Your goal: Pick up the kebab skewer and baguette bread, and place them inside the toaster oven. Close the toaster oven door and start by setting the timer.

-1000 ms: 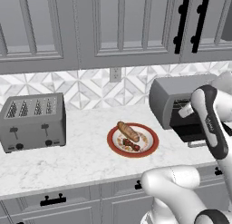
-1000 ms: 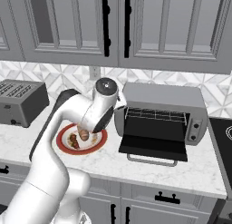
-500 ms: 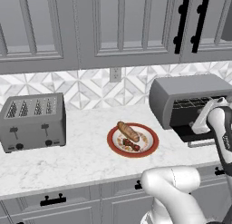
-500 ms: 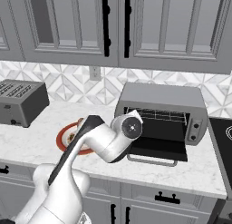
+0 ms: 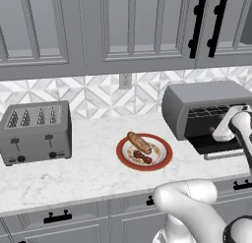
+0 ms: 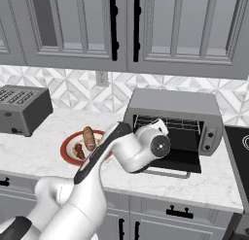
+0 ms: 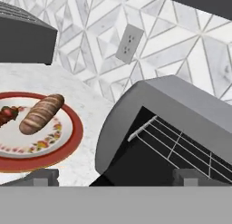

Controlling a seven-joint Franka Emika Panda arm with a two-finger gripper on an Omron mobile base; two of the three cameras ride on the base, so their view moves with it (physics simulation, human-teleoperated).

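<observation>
Swinging away from the plate over the last second, the arm now carries its hand to the right, in front of the toaster oven (image 6: 172, 118), where a moment ago it hung by the oven's left front edge. Nothing on the counter has shifted: the baguette bread (image 5: 140, 142) and the kebab skewer (image 5: 142, 156) both lie on the red-rimmed plate (image 5: 163, 161), the loaf on the far side and the skewer just beside it on the near side. The hand view shows the same, with the baguette bread (image 7: 41, 113) on the plate at left and the oven's wire rack (image 7: 179, 148) at right. Its door (image 6: 180, 162) is dropped flat toward the near edge of the counter, so the cavity stands ready. The gripper (image 7: 113, 177) has its jaws spread as wide as they go and holds nothing; only the two tips rise at the bottom of the hand view, well apart. By my reading the task is at its start, neither item picked up, and the arm is off its target. What the next move calls for is a swing leftward over the plate, a descent with the jaws set across the skewer or the loaf's narrow width, and a firm close. A four-slot toaster (image 5: 35, 131) sits far left, out of the way.
</observation>
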